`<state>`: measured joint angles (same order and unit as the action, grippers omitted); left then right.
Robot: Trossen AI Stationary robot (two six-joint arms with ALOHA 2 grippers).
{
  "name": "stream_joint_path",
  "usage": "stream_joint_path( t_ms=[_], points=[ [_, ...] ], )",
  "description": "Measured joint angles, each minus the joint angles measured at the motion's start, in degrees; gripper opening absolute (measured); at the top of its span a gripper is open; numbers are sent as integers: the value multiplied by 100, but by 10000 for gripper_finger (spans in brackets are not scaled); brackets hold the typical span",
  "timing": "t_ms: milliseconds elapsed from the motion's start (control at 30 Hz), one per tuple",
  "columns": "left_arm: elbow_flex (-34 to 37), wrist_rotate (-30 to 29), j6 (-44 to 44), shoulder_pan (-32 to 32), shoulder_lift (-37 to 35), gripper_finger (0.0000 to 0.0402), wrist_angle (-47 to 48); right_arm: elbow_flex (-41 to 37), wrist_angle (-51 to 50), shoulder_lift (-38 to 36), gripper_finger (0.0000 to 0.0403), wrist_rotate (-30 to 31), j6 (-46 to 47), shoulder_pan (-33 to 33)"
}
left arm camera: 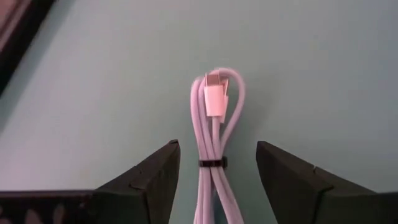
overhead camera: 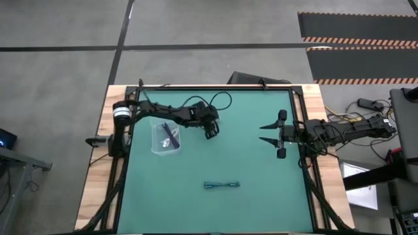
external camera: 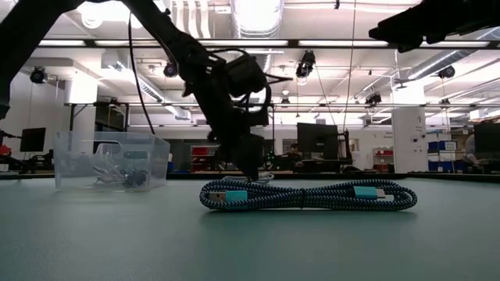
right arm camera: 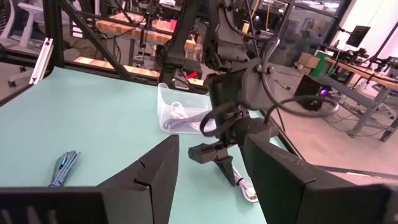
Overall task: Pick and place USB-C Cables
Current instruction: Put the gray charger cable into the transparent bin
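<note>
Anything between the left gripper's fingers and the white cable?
Nothing: in the left wrist view the white cable lies on bare mat inside the open left gripper, untouched by either finger.

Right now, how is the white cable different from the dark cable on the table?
The white cable is plain and pale; the dark cable is braided, with teal ends. The white cable lies between the open fingers of the left gripper; the dark cable lies alone near the table's front, with no gripper by it. Both are short folded bundles lying flat on the green table.
</note>
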<state>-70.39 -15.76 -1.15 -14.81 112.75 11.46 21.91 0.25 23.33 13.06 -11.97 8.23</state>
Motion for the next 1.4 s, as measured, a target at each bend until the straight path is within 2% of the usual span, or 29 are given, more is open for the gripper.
stream_joint_path(
  t_ms=[367, 1000, 1400],
  points=[
    [4, -128, 2, -24, 133, 185, -48, 0, -33, 4, 176, 2, -4, -1],
    [37, -128, -10, -24, 123, 27, -44, 0, -33, 4, 176, 4, -3, 0],
    [57, -122, -9, -20, 86, 18, -37, 2, -33, 4, 176, 4, -2, 0]
  ],
)
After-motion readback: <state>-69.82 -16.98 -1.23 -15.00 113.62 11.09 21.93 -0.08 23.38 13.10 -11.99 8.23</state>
